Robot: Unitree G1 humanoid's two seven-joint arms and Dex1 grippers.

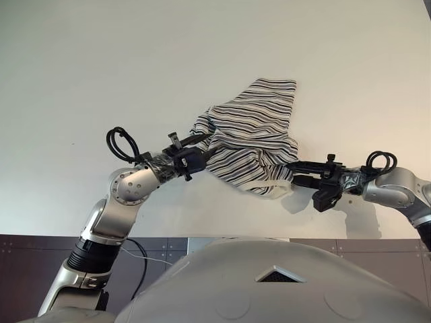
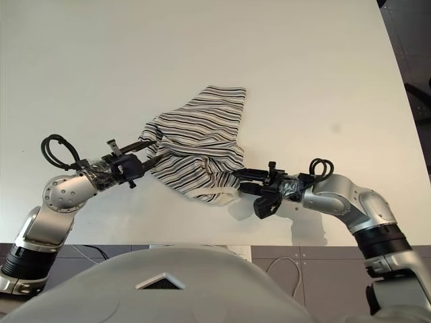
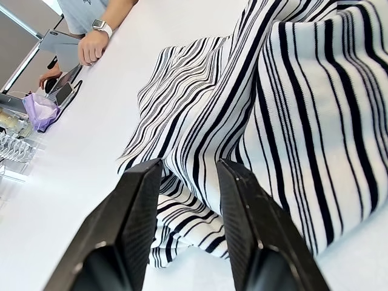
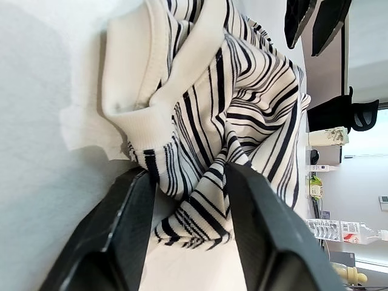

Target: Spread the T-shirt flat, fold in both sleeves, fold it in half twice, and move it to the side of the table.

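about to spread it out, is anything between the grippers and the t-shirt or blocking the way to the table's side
Nothing visible, either way. The left gripper and right gripper each grip T-shirt fabric directly.

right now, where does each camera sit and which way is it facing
left eye view: on the head, facing forward and down at the striped T-shirt on the white table; both arms show, left hand and right hand gripping the cloth.
right eye view: the head's other eye, same scene, same arms.
left wrist view: on the left wrist, facing along its fingers into the cloth.
right wrist view: on the right wrist, facing along its fingers at the bunched cloth; left hand beyond.
shared: every view sees the T-shirt.
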